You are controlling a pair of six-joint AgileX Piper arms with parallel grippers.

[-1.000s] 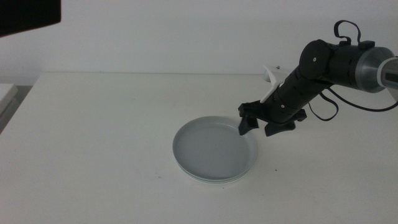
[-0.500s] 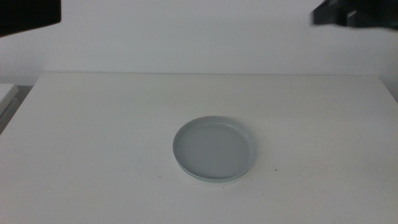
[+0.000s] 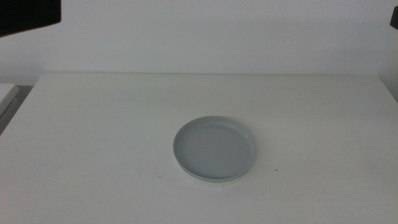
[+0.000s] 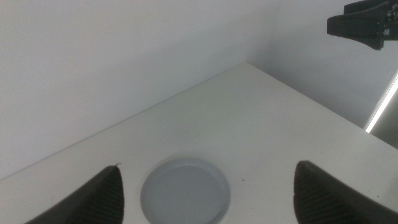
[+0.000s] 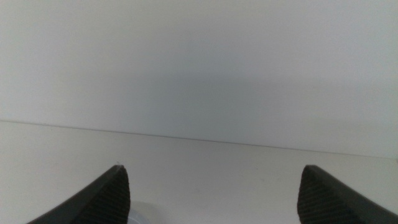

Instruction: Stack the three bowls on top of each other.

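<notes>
The bowls lie nested in one stack near the table's middle. The grey bowl (image 3: 214, 148) is on top, and pale greenish and white rims (image 3: 211, 180) peek out along the stack's near edge. No gripper touches the stack. My left gripper (image 4: 208, 167) hovers high above the table, open and empty, looking down on the stack (image 4: 185, 191). My right gripper (image 5: 212, 168) is also raised, open and empty, facing the wall. Only a dark bit of the right arm (image 3: 393, 18) shows at the middle view's top right edge.
The white table (image 3: 93, 137) carries only the stack, with a tiny dark speck (image 3: 276, 169) to its right. A dark shape (image 3: 28, 15) fills the middle view's top left corner. The right arm's gripper (image 4: 364, 23) shows high up in the left wrist view.
The right arm, which was beside the stack's right rim a second ago, has lifted away up and to the right, almost out of the middle view. The stack has not moved.
</notes>
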